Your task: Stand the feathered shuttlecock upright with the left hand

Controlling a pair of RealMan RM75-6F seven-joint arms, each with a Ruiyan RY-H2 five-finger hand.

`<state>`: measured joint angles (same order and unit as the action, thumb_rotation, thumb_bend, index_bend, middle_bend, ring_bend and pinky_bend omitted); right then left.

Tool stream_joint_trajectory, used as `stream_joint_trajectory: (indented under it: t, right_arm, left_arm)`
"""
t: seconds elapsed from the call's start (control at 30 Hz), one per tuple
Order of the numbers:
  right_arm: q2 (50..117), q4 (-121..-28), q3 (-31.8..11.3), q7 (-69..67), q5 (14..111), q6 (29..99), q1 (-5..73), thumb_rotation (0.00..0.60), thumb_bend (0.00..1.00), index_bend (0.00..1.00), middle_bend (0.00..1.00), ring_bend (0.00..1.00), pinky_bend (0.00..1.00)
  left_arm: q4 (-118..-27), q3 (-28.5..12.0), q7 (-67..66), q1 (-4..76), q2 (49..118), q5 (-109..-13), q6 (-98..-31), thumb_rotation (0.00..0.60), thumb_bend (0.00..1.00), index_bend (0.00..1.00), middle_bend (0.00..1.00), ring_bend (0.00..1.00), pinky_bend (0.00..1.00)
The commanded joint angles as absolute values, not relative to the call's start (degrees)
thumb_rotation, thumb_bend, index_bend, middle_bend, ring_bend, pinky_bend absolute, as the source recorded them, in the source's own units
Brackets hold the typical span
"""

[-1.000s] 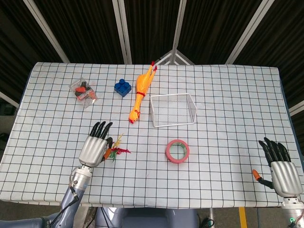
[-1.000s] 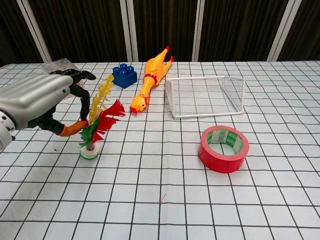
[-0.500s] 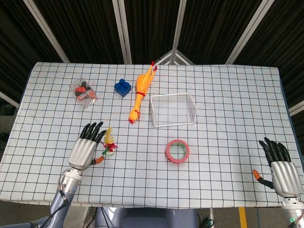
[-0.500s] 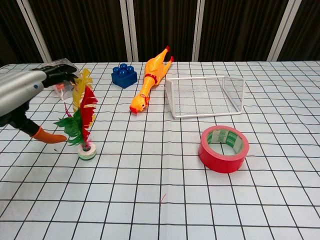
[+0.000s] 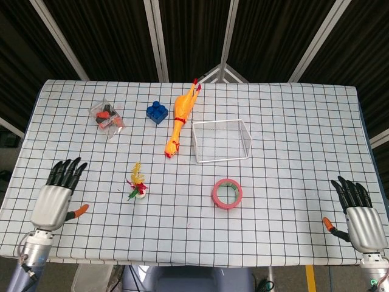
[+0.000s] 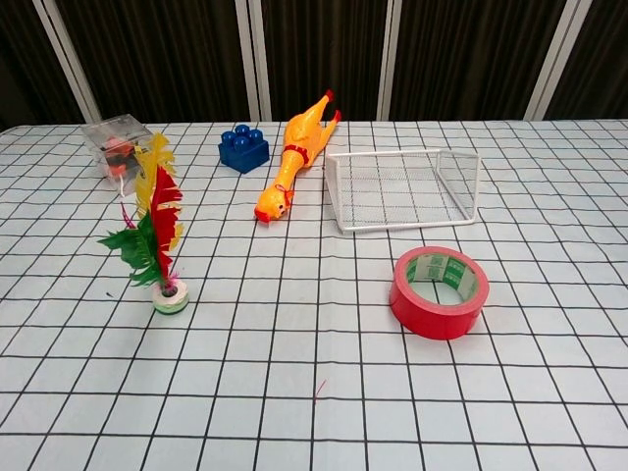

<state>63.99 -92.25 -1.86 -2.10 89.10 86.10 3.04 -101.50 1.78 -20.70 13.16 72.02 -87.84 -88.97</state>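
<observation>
The feathered shuttlecock (image 5: 137, 183) (image 6: 157, 235) stands upright on its white base on the checked table (image 5: 285, 121), its red, yellow and green feathers pointing up. Nothing touches it. My left hand (image 5: 56, 196) is well to the left of it near the table's front left edge, fingers spread and holding nothing. It shows only in the head view. My right hand (image 5: 358, 214) hovers at the front right corner, fingers apart and empty.
A rubber chicken (image 5: 180, 115) and a blue brick (image 5: 157, 111) lie at the back. A clear bag of small items (image 5: 107, 117) sits back left. A white wire basket (image 5: 221, 140) stands mid-table, with a red tape roll (image 5: 227, 193) in front of it.
My left hand has let go of the shuttlecock and drawn back left toward the table edge, out of the chest view. The shuttlecock now stands upright alone.
</observation>
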Motion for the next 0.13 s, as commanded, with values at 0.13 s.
stream_joint_trajectory:
  t: [0.13]
  right_arm:
    - [64.12,-92.16,-1.84,-1.71,89.32,86.25,3.03,0.6,0.34,0.0,0.0,0.0,0.0]
  left_arm:
    - [-94.21,6.86,-13.52,7.03,68.14,-90.59,-93.91,0.6,0.12,0.0,0.0,0.0,0.0]
